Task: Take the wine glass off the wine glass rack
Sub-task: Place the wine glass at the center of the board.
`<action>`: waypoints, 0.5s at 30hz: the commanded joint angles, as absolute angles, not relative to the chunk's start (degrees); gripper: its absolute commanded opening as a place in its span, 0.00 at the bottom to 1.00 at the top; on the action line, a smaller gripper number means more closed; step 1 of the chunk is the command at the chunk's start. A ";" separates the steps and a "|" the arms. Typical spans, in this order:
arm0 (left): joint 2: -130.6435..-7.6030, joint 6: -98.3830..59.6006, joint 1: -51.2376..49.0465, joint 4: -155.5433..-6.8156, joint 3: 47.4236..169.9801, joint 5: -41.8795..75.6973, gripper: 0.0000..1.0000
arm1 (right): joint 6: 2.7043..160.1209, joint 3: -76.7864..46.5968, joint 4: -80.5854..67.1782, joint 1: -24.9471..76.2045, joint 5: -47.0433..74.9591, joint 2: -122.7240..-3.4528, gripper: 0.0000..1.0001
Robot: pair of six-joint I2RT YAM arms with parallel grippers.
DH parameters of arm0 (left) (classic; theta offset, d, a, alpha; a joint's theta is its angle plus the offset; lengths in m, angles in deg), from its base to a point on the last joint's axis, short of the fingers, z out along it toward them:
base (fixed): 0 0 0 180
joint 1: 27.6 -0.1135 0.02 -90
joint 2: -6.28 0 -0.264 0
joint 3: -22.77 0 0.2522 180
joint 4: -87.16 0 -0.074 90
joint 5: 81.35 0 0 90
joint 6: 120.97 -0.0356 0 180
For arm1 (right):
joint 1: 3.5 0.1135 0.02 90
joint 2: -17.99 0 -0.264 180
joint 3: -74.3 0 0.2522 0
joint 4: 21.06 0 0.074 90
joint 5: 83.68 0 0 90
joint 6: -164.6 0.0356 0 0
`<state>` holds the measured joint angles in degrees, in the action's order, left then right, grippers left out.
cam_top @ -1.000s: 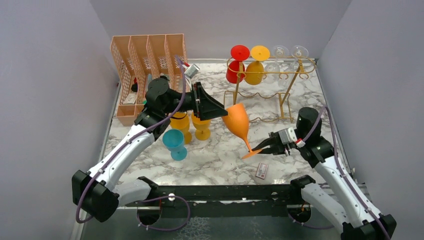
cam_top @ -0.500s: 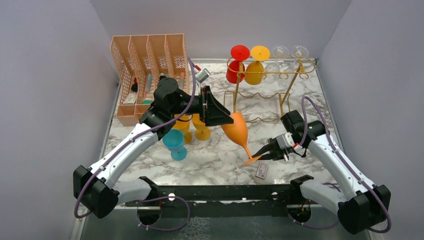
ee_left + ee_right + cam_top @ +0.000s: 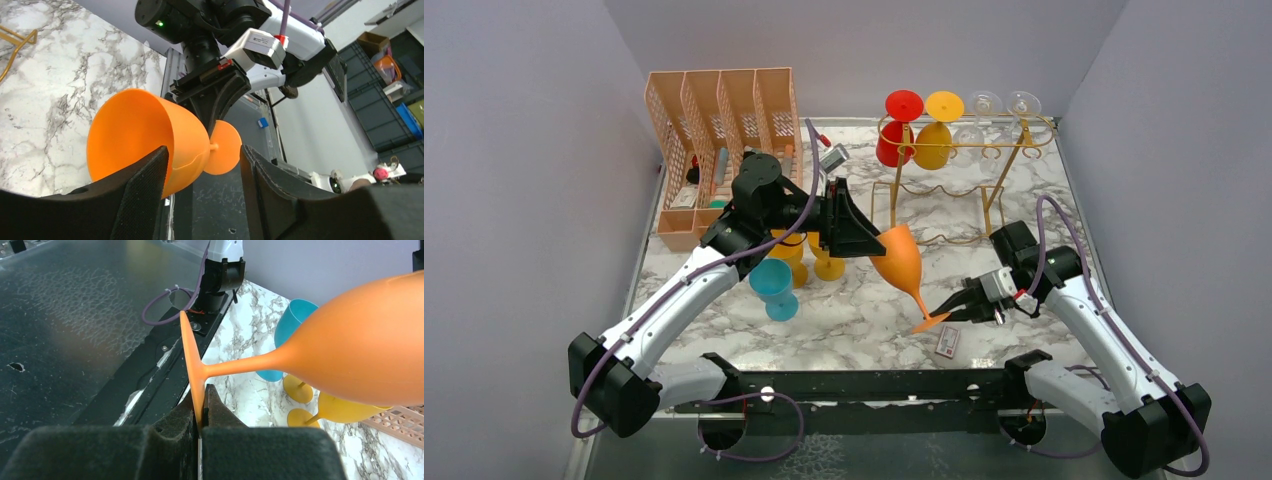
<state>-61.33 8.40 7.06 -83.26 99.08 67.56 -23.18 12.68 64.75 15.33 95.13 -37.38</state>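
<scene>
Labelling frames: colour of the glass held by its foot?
Orange wine glass, best in right wrist view.

The wine glass rack is gold wire. On it hang a red glass, a yellow-orange glass and clear glasses. In front of it the wine glass is plain orange. Left of it are a teal glass, yellow glasses and a peach lattice organiser. The table is white marble, grey-veined

Organiser back left, rack back right, wine glass before it
</scene>
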 commanded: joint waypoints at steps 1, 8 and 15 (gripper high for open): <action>-61.13 5.14 7.99 -83.32 100.88 73.10 0.55 | -20.98 12.27 62.01 15.42 106.51 -36.51 0.01; -61.69 3.31 8.35 -82.44 100.19 73.86 0.27 | -18.40 12.92 59.84 15.45 106.09 -35.89 0.02; -62.82 0.35 8.35 -78.51 101.96 73.29 0.03 | -14.72 13.58 56.74 15.41 105.38 -34.77 0.11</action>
<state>-62.27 3.05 7.67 -81.45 100.13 70.93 -17.69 13.14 61.10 15.57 95.07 -35.48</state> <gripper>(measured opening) 0.092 0.074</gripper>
